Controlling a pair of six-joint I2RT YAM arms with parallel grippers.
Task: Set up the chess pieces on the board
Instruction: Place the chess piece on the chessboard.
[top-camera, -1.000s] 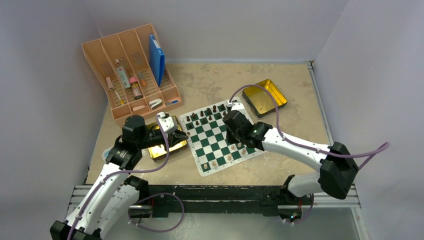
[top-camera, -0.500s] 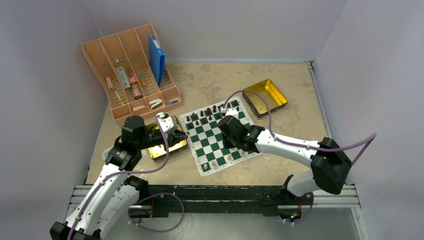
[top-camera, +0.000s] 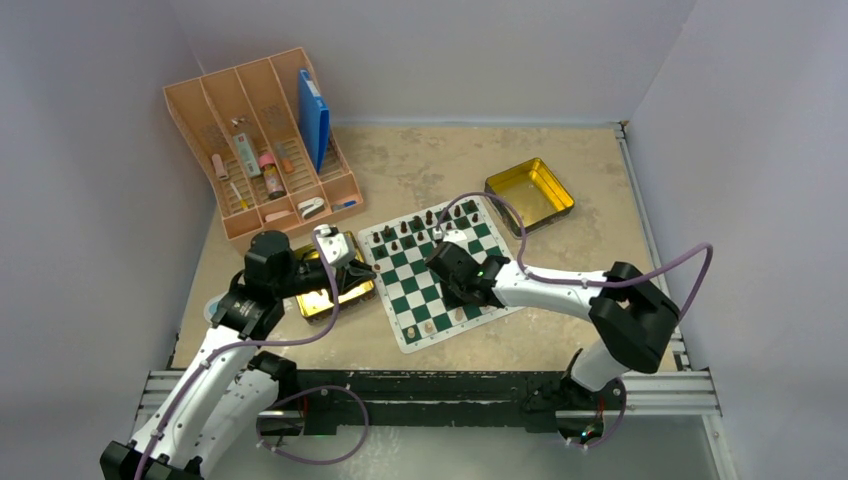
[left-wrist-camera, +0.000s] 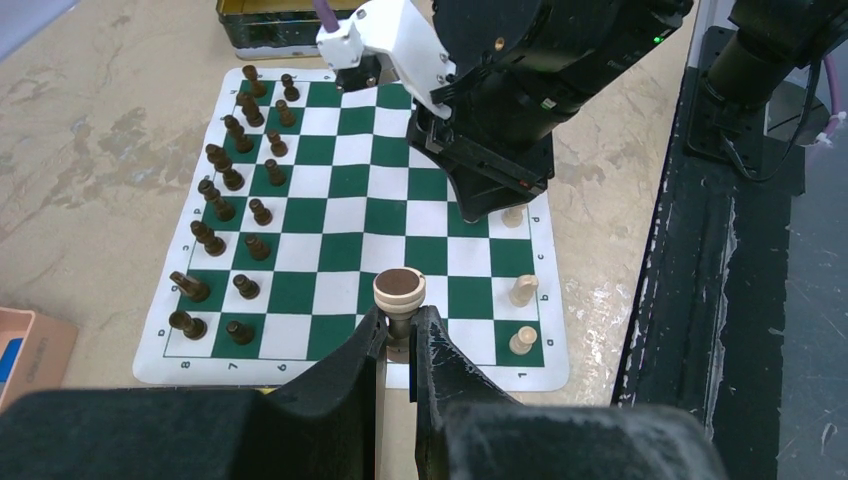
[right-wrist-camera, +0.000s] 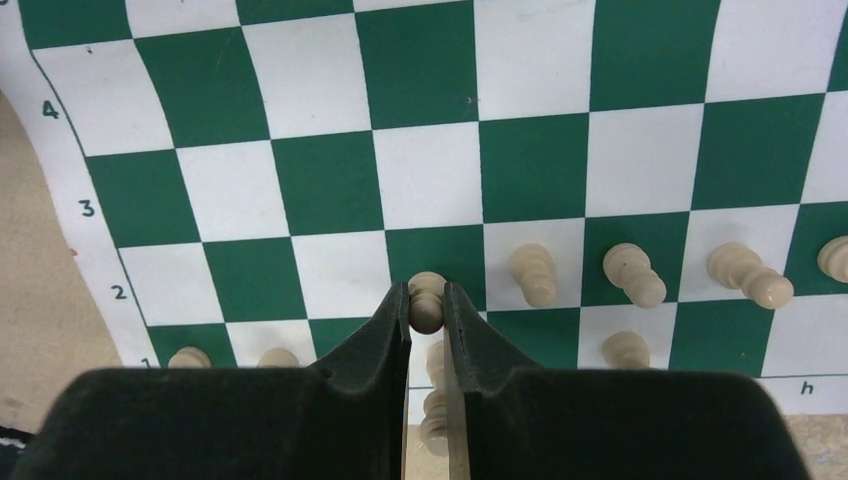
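Chess pieces (right-wrist-camera: 630, 275) of pale tan wood stand along the lower rows of the flat green-and-white board (right-wrist-camera: 430, 170) in your right wrist view. Your right gripper (right-wrist-camera: 427, 308) is closed on one tan pawn (right-wrist-camera: 427, 290) at bottom centre. Your left gripper (left-wrist-camera: 399, 325) pinches another tan piece (left-wrist-camera: 399, 290), lower centre of its view.

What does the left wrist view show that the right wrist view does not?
Only the left wrist view shows the dark pieces along one edge of the board, the gold tin, the right arm, and the left fingers shut on a light piece with a dark round end. Only the right wrist view shows the right fingers shut on a light pawn at row 2, beside other pawns. Both show the board and standing light pieces.
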